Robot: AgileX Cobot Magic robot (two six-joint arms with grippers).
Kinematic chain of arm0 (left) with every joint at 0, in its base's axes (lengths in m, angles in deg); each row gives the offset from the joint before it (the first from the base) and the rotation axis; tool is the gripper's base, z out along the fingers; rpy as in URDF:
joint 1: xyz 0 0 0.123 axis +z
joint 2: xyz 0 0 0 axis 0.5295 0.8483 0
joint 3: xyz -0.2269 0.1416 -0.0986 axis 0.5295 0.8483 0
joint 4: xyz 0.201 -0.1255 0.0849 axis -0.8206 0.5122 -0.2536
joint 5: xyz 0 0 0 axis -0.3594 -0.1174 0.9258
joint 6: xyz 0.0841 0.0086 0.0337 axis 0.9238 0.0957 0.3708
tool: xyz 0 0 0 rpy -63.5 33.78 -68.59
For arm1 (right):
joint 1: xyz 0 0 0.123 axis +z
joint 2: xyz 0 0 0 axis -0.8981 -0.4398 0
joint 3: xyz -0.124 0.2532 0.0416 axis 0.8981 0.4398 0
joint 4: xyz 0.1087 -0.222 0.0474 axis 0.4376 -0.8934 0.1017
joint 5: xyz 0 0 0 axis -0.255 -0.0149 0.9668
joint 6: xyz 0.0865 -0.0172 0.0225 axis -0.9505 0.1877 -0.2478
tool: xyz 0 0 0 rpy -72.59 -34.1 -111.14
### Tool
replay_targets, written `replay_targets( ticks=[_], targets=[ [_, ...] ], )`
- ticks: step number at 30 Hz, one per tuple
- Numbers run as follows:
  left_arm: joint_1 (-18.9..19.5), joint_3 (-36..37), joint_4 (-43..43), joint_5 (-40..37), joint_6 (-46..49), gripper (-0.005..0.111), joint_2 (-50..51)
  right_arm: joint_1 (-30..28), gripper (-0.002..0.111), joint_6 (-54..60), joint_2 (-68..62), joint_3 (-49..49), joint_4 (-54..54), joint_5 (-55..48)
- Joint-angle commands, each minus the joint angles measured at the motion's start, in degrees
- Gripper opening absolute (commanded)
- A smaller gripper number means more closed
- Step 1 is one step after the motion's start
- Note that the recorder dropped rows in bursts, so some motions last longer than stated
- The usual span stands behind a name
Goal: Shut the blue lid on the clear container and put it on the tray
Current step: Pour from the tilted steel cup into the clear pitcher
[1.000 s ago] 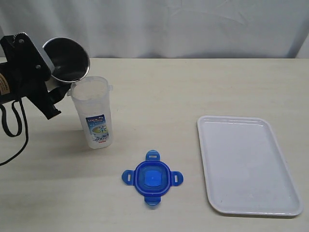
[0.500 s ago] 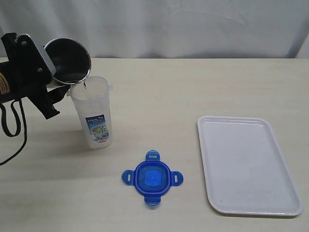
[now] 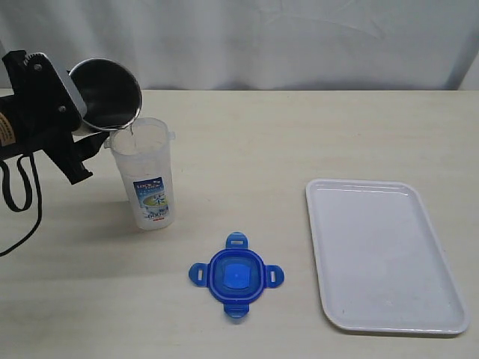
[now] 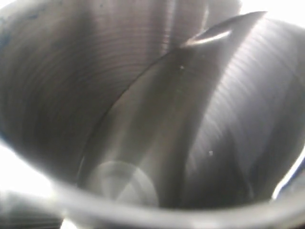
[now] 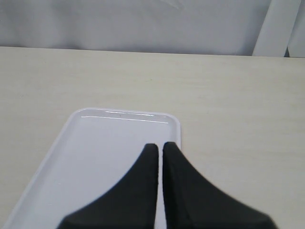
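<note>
The interior of a grey brushed-steel cup fills the frame, close and blurred. Fine concentric ridges line its wall. A curved edge crosses the inside, carrying one bright streak. The rim runs out of focus.

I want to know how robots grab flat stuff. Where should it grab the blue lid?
Likely from straight above, pinching the blue lid across two opposite sides of its raised square middle, between the tabs. It lies flat on the table with open space all round, so nothing can slip under it from the side, and the four tabs look thin and low.
</note>
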Motion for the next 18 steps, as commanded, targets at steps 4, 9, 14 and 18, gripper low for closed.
replay_targets(
  ticks=[4, 9, 14, 18],
  targets=[
    [-0.16, -0.81, 0.59, 4.02, 2.12, 0.000, -0.58, 0.05, 0.004, 0.01, 0.24, 0.21, -0.28, 0.18],
    [-0.16, -0.81, 0.59, 4.27, 2.92, 0.000, -0.58, 0.05, 0.004, 0.01, 0.24, 0.21, -0.28, 0.18],
    [-0.16, -0.81, 0.59, 5.06, 2.92, 0.000, -0.58, 0.05, 0.004, 0.01, 0.24, 0.21, -0.28, 0.18],
    [-0.16, -0.81, 0.83, 5.74, 4.43, 0.000, -0.58, 0.05, 0.004, 0.01, 0.24, 0.21, -0.28, 0.18]
  ],
)
